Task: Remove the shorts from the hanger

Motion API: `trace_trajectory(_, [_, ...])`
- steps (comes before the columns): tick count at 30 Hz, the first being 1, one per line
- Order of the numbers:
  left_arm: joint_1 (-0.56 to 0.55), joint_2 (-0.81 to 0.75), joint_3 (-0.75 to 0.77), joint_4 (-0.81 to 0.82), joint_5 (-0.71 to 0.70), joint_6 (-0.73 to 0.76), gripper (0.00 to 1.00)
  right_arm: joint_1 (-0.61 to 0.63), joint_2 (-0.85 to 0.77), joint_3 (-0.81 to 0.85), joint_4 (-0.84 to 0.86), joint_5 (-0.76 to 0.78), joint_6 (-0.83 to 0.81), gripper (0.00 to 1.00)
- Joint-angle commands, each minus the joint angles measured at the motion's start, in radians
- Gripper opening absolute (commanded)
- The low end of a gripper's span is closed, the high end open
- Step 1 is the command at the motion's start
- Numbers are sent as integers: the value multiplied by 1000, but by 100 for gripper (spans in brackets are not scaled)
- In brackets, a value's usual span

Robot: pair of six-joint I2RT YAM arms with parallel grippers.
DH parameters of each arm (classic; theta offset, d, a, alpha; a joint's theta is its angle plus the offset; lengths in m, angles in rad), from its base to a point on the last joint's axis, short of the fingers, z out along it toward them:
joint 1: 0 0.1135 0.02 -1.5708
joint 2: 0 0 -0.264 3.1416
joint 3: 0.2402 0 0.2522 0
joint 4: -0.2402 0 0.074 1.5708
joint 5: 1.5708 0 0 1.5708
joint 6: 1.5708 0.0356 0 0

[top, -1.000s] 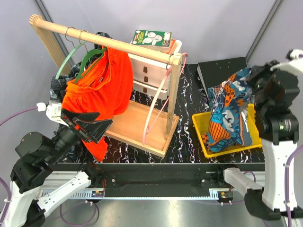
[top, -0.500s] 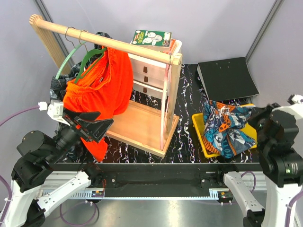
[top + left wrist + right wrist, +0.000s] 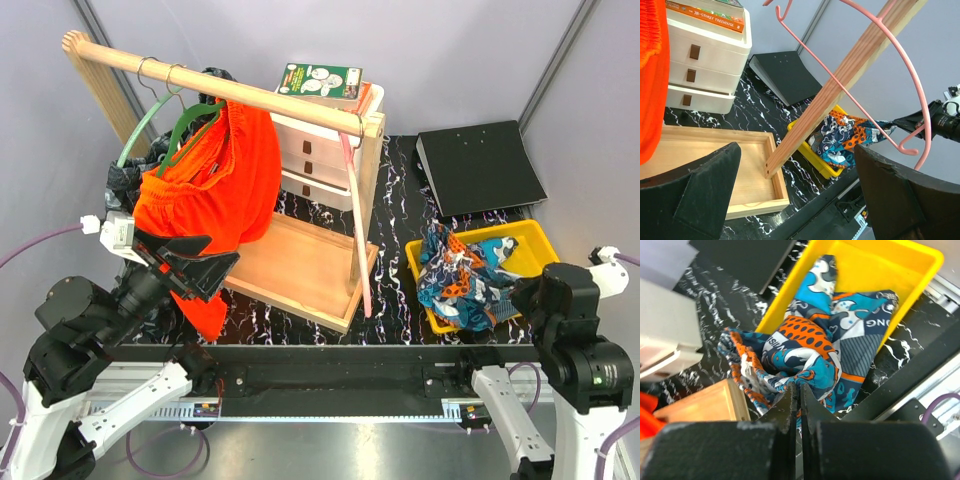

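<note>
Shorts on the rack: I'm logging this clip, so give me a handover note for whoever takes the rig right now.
Left fingers: open by the orange shorts, holding nothing.
Right fingers: shut on the patterned shorts, which lie in the yellow bin.
Done: patterned shorts off; the pink hanger hangs bare on the rail.
Left: release them, take the orange shorts off the green hanger, then the dark shorts behind.

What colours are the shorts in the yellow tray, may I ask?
The shorts are blue, orange and white patterned; right wrist view best.
</note>
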Motion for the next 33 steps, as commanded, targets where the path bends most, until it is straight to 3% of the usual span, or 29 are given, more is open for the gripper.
trace_trajectory(1, [-1, 8, 39, 13, -11, 32, 99, -2, 85, -65, -79, 71, 114, 0])
trace_trajectory(7, [-3, 3, 44, 7, -8, 29, 99, -2, 321, -296, 56, 1, 214, 0])
trace_trajectory(9, [-3, -3, 48, 7, -12, 29, 99, -4, 391, -332, 203, -54, 196, 0])
trace_trajectory(15, [-1, 19, 120, 4, -5, 41, 99, -6, 600, -370, 401, -101, 285, 2])
trace_trajectory(20, [-1, -4, 142, -12, -17, 47, 99, -18, 796, -439, 441, -105, 314, 3])
trace_trajectory(25, [-3, -26, 179, -55, -67, 75, 99, -39, 871, -447, 403, -144, 312, 5])
trace_trajectory(30, [-3, -49, 206, -85, -132, 107, 99, -39, 789, -412, 317, -111, 299, 16])
trace_trajectory(33, [-3, -61, 211, -93, -155, 116, 99, -39, 697, -349, 259, -85, 256, 41])
